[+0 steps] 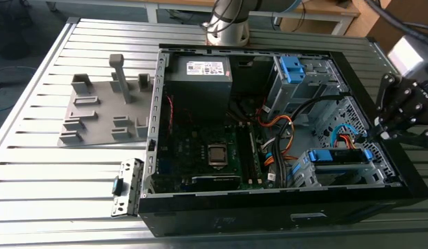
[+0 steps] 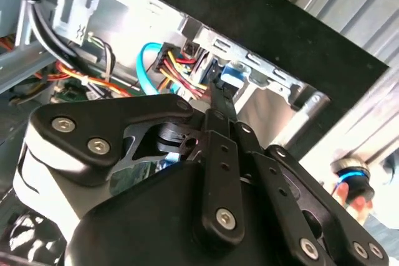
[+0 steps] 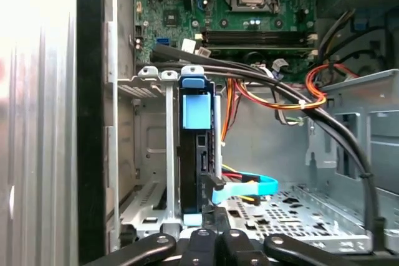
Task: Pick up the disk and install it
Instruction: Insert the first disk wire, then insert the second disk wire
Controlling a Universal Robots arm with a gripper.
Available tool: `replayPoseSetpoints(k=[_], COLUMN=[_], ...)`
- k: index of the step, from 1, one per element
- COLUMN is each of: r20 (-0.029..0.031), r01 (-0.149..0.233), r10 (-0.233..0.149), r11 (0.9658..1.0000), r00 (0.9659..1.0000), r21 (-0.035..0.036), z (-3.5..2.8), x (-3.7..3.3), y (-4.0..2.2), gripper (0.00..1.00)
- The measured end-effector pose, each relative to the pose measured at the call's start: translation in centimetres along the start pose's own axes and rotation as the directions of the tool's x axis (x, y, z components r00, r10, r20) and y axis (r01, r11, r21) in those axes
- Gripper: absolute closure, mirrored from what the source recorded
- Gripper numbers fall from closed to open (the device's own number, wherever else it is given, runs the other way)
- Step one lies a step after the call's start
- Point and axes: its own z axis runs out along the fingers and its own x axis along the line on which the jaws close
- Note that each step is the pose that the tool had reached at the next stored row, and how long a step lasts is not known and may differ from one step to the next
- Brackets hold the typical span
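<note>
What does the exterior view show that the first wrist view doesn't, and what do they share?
Exterior view alone: the grey holder tray on the slatted table and the arm's base. First wrist view alone: an end-on look at the disk standing in its metal bay, with a light blue cable plugged in. Both show the motherboard, the orange wires and the gripper.

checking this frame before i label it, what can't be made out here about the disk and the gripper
- Disk: in the first wrist view it stands edge-on in the metal bay, so its face and label are hidden.
- Disk in the exterior view: the bay walls and cables hide most of it.
- Gripper: in the second wrist view its own black linkage covers the fingertips, so contact with the disk cannot be told.
</note>
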Motion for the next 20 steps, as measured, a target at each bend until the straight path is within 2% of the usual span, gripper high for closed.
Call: replayPoseSetpoints(k=[2, 3, 6, 20], r20=[0.0005, 0.0005, 0.0042, 0.0056], r01=[0.000, 0.000, 0.000, 0.000], r10=[0.000, 0.000, 0.000, 0.000], r11=[1.0000, 1.0000, 1.0000, 1.0000], r00=[1.0000, 1.0000, 1.0000, 1.0000], r21=[-0.0001, 0.0000, -0.0001, 0.0000], z=[-0.84, -1.03, -1.10, -1.11], x=[-0.02, -0.03, -0.03, -0.03], y=[0.02, 0.02, 0.02, 0.03], gripper=[0.89, 0.89, 0.89, 0.89])
